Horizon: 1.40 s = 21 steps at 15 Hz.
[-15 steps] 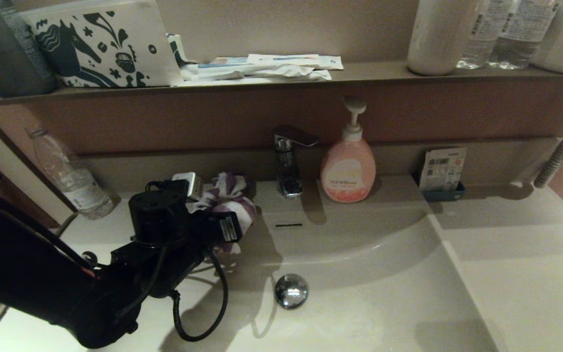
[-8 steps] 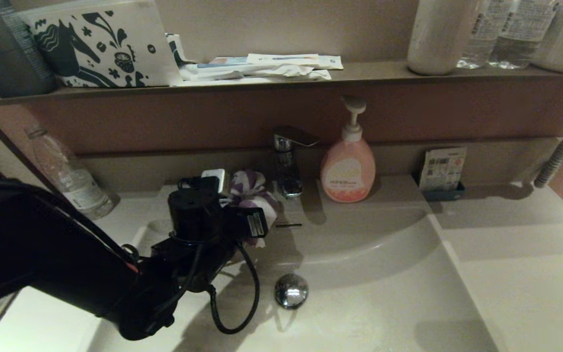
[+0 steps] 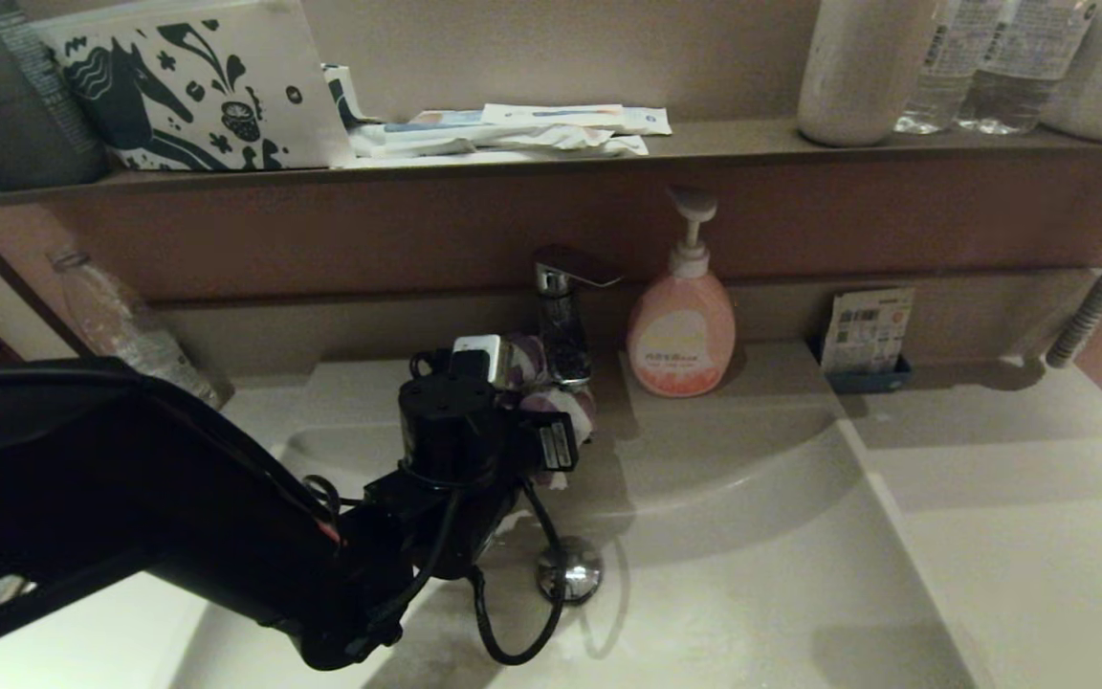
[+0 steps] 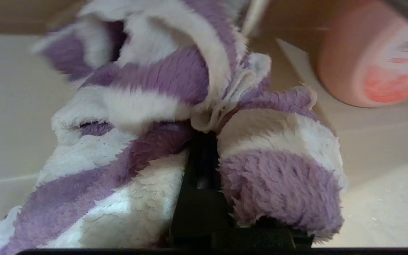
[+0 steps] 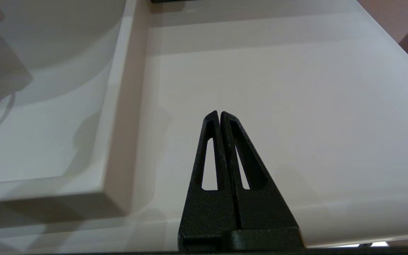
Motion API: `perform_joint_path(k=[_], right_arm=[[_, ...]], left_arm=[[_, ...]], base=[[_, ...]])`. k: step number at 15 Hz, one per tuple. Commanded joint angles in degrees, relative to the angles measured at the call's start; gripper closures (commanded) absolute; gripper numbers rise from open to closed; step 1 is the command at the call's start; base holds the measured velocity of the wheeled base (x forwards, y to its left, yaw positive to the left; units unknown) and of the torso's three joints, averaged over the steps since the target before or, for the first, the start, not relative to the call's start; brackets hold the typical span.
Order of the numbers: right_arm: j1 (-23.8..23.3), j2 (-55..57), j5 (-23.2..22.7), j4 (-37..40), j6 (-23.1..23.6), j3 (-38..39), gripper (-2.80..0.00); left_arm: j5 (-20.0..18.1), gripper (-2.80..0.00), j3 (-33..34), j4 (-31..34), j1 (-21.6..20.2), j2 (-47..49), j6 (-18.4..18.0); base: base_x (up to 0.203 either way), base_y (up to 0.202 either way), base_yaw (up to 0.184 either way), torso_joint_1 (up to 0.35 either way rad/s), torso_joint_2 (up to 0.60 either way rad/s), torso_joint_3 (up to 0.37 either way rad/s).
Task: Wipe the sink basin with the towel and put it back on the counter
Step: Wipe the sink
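Pinching the bunched towel (image 4: 190, 117) in its fingers, the left gripper (image 3: 537, 421) hangs at the sink basin's (image 3: 752, 536) back wall beneath the faucet (image 3: 565, 316); the basin floor lies below and forward. The right gripper (image 5: 219, 115), pressed together, idles above the counter (image 5: 296, 88).

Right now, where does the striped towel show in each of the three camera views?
Head view: the towel is bunched at the left gripper, against the basin's back wall below the faucet.
Left wrist view: the towel fills the picture's middle, clamped.
Right wrist view: not in it; the shut right gripper is over the counter.
Shared landmark: the pink soap bottle.
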<state>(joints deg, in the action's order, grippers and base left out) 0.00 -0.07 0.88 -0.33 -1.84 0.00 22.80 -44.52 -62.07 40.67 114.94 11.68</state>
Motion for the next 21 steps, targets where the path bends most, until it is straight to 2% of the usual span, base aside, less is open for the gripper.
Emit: perform_joint_path(k=[1,5,7,14,16,21], right_arm=[[0.00,0.07,0.00,-0.02,0.00,0.00,0.00],[0.00,0.07,0.00,-0.02,0.00,0.00,0.00],[0.00,0.07,0.00,-0.02,0.00,0.00,0.00],[0.00,0.07,0.00,-0.02,0.00,0.00,0.00],[0.00,0.07,0.00,-0.02,0.00,0.00,0.00],[0.00,0.07,0.00,-0.02,0.00,0.00,0.00]], left_arm=[[0.14,0.00,-0.92,0.27,0.11,0.46,0.10],[-0.43,0.00,1.14,0.46,-1.91,-0.10,0.02],[-1.93,0.00,2.86,0.36,-4.78,-1.06,0.10],[-12.61,0.00,9.94,-0.07,-19.49,-6.09,0.10],[-15.47,0.00,10.58,-0.14,-23.89,-6.51,0.10],[-22.93,0.00,10.38,-0.15,-31.82,-5.95,0.01]], base=[[0.000,0.000,0.000,0.000,0.00,0.000],[0.000,0.000,0.000,0.000,0.00,0.000],[0.000,0.000,0.000,0.000,0.00,0.000],[0.000,0.000,0.000,0.000,0.00,0.000],[0.000,0.000,0.000,0.000,0.00,0.000],[0.000,0.000,0.000,0.000,0.00,0.000]])
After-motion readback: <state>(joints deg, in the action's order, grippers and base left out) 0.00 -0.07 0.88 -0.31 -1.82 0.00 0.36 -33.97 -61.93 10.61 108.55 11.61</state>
